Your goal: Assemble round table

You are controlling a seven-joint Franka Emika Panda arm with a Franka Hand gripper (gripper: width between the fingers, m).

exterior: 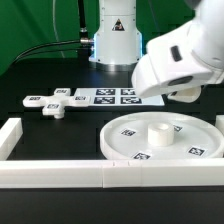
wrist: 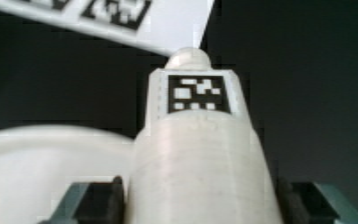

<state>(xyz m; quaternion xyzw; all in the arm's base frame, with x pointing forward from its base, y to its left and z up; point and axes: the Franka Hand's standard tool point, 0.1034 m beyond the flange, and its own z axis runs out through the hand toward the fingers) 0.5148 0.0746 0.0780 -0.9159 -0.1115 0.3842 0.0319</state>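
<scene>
**Cylinder clamped, arm hanging high at upper right**

Closest in the exterior view, the long white wall bar (exterior: 100,178) runs across the bottom. Just behind it, lower right, the rimmed disc (exterior: 178,143) lies flat, centre hub (exterior: 160,128) up. At mid-left the cross-shaped piece (exterior: 55,104) lies just beside the marker board (exterior: 112,97). The arm (exterior: 175,58) hangs tilted at upper right, over the disc's far rim. In the wrist view, the gripper (wrist: 197,205) is clamped on the thick short cylinder (wrist: 202,140), fingers (wrist: 96,200) on both flanks and the tag facing the camera.
</scene>
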